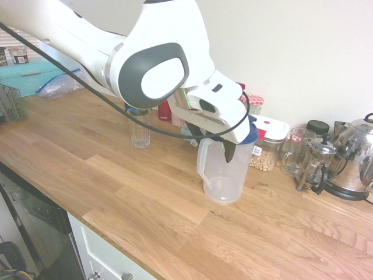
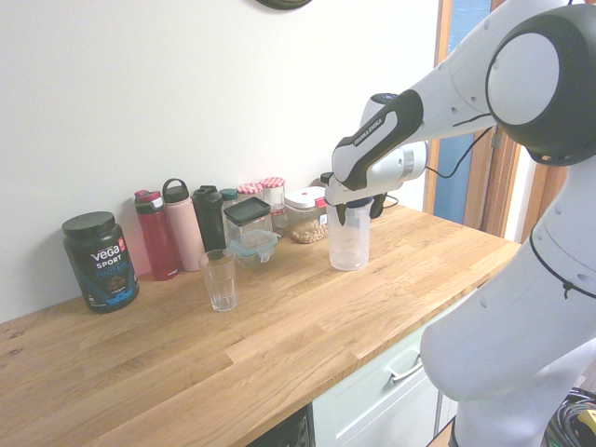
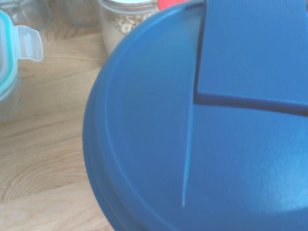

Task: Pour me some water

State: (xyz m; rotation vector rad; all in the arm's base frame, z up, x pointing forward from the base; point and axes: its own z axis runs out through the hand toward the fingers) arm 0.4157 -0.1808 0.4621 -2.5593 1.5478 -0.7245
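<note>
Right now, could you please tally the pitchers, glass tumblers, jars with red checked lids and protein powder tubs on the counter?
Blue-lidded pitcher: 1
Glass tumbler: 1
Jars with red checked lids: 2
Protein powder tub: 1
Total: 5

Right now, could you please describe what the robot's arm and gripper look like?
The arm is glossy white with rounded shells and dark grey oval joint caps; one grey band carries small white lettering. A black cable loops along it. The gripper has a white body and dark fingers.
</note>
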